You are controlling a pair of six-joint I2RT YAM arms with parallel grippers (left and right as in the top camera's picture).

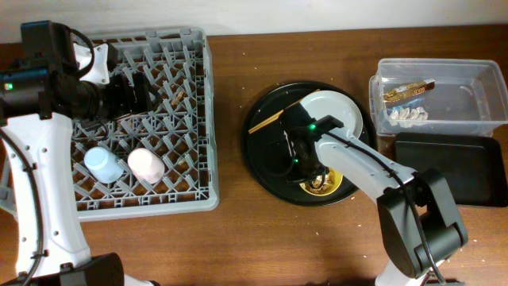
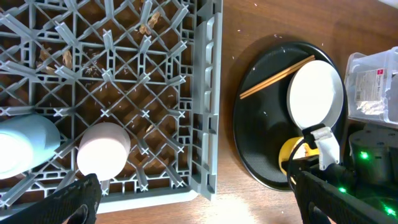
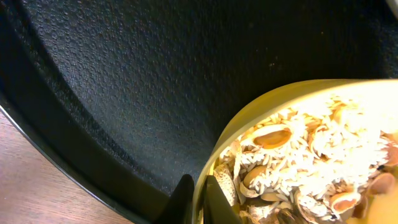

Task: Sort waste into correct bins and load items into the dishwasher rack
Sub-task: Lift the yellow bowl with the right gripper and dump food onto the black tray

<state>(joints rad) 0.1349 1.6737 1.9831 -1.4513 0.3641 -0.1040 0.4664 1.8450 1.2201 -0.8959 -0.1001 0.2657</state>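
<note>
Right end effector (image 3: 198,203) tight on bowl (image 3: 280,94)

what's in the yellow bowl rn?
Right wrist view: the yellow bowl holds beige food scraps, rice-like grains and shell-like bits. They cover its floor, so nothing beneath them shows. In the overhead view, the right arm hides most of the bowl.

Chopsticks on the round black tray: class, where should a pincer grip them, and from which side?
Probably mid-length, from straight above, closing across their thin width: the chopsticks lie flat and close together on the round black tray, one end by the plate.
</note>
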